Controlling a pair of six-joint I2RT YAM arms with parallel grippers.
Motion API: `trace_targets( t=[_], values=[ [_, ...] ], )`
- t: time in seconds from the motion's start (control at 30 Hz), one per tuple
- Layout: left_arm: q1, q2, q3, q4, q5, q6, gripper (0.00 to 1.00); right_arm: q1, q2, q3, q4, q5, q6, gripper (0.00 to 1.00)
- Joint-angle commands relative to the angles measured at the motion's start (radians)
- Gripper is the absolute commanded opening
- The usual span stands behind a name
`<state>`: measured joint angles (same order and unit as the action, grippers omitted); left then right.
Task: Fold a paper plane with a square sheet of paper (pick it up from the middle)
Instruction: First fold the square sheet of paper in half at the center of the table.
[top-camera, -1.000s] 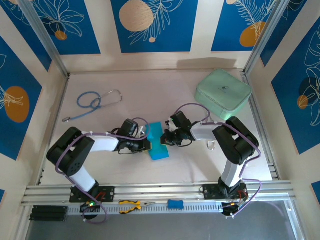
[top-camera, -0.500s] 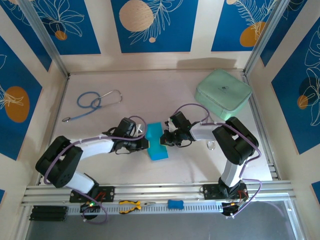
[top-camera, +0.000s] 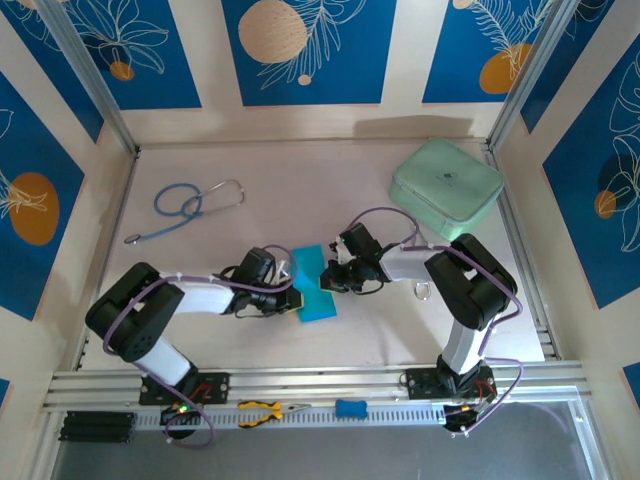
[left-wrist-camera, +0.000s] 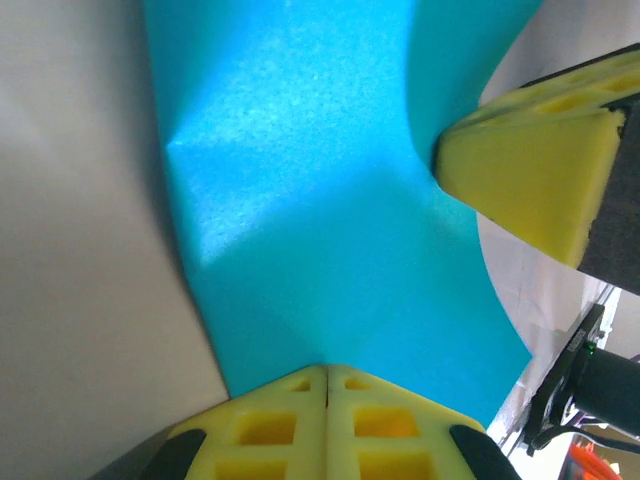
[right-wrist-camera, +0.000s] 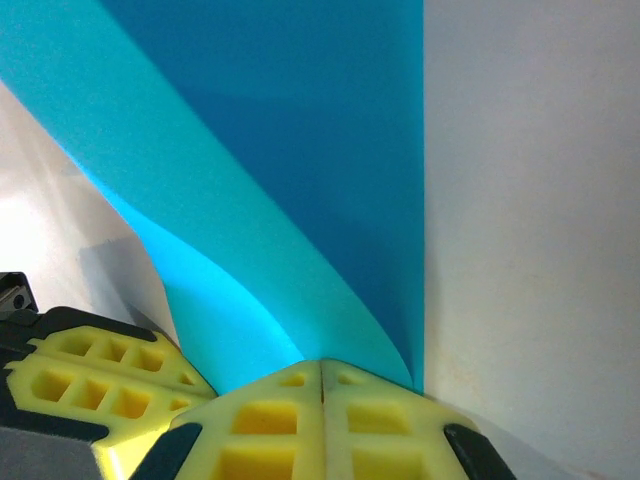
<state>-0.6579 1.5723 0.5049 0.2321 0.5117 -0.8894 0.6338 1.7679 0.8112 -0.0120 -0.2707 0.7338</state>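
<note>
The square sheet of paper (top-camera: 316, 286), bright cyan-blue and partly folded, lies mid-table between both arms. My left gripper (top-camera: 293, 297) is shut, its yellow tips (left-wrist-camera: 327, 370) meeting at the sheet's (left-wrist-camera: 330, 200) near edge; whether they pinch it or just press on it I cannot tell. My right gripper (top-camera: 326, 279) comes in from the other side. Its fingers (right-wrist-camera: 321, 362) are shut on a flap of the sheet (right-wrist-camera: 300, 150) that curves up off the table to the tips. The right fingers (left-wrist-camera: 530, 190) appear at the paper's far side in the left wrist view.
A mint-green case (top-camera: 446, 187) sits at the back right. A blue-tubed stethoscope (top-camera: 190, 205) lies at the back left. Yellow pliers (top-camera: 262, 410) and a small blue block (top-camera: 350, 408) rest on the front rail. A small metal ring (top-camera: 424, 292) lies beside the right arm.
The left arm's elbow swung out to the left and came back in, and its gripper slid slightly toward the front along the paper's left edge. The right arm stayed put.
</note>
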Motion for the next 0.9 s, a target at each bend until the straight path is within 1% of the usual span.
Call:
trace_targets(
  t=[0.0, 0.1, 0.2, 0.33, 0.47, 0.6, 0.73, 0.87],
  values=[
    [-0.007, 0.017, -0.074, -0.035, -0.038, 0.021, 0.00, 0.004, 0.027, -0.044, -0.116, 0.064, 0.007, 0.00],
    [-0.007, 0.003, -0.090, -0.064, -0.051, 0.039, 0.00, 0.004, 0.024, -0.047, -0.116, 0.065, 0.007, 0.00],
    [-0.009, -0.054, -0.078, -0.076, -0.044, 0.034, 0.01, 0.004, 0.024, -0.047, -0.116, 0.064, 0.008, 0.00],
    [-0.013, -0.135, -0.015, -0.139, -0.050, 0.019, 0.02, 0.004, 0.019, -0.049, -0.118, 0.065, 0.007, 0.00],
    [-0.017, -0.172, 0.023, -0.142, -0.044, -0.016, 0.02, 0.004, 0.018, -0.048, -0.117, 0.066, 0.009, 0.00],
    [-0.029, -0.144, 0.032, -0.106, -0.024, -0.036, 0.03, 0.006, 0.022, -0.049, -0.115, 0.065, 0.010, 0.00],
    [-0.052, -0.076, 0.037, -0.064, -0.008, -0.043, 0.03, 0.006, 0.028, -0.047, -0.115, 0.065, 0.012, 0.00],
    [-0.064, -0.044, 0.007, -0.047, -0.020, -0.046, 0.03, 0.007, 0.030, -0.045, -0.115, 0.066, 0.013, 0.00]
  ],
)
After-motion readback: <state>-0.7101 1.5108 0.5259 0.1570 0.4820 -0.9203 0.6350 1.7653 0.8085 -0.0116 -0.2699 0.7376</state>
